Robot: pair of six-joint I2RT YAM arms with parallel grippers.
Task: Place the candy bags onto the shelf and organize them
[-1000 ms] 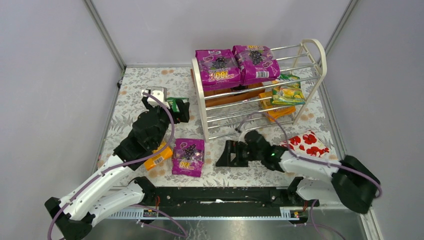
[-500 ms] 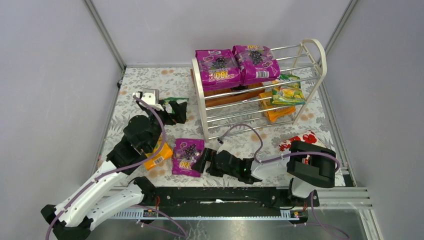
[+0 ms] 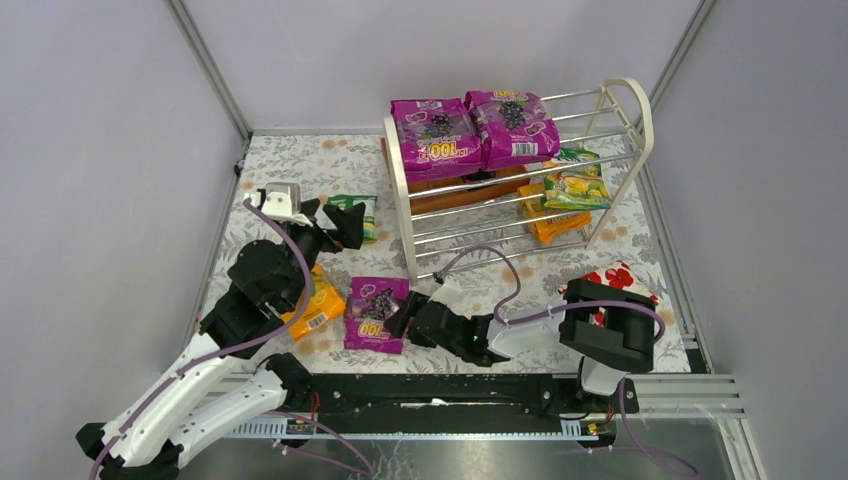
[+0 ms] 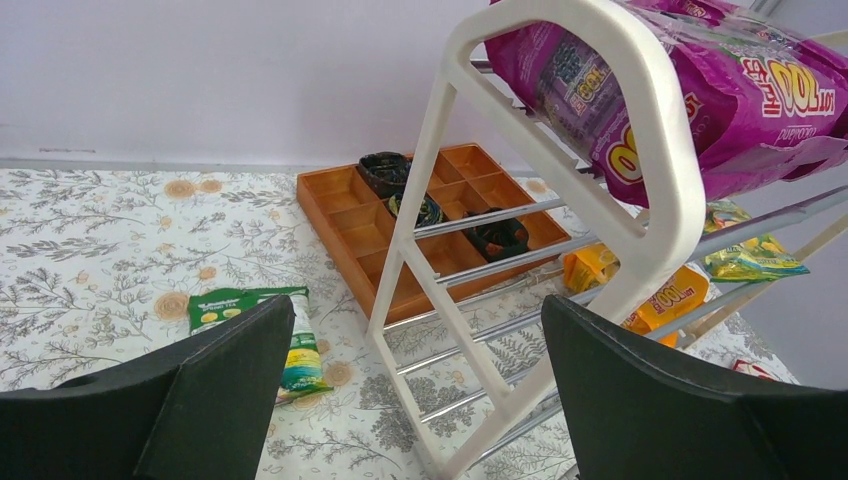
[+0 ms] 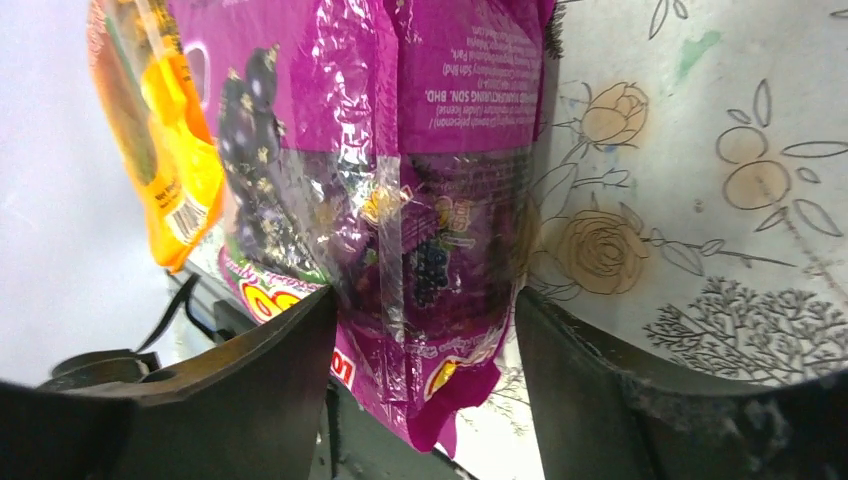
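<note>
The shelf stands at the back right with two magenta candy bags on its top tier. A green-yellow bag and an orange bag lie on the lower tiers. A third magenta bag lies flat on the table. My right gripper is at that bag's right edge, open, one finger on each side of the edge, neither pressing it. My left gripper hangs open and empty beside a green-white bag, facing the shelf's end panel.
Another orange bag lies left of the magenta one, under my left arm. A red-and-white heart package sits at the right. Behind the shelf is a brown compartmented tray. Grey walls close in the floral table.
My right arm has swung left across the table to the magenta bag, and its jaws have narrowed around the bag's edge. My left arm has drawn back slightly left, uncovering more of the green-white bag.
</note>
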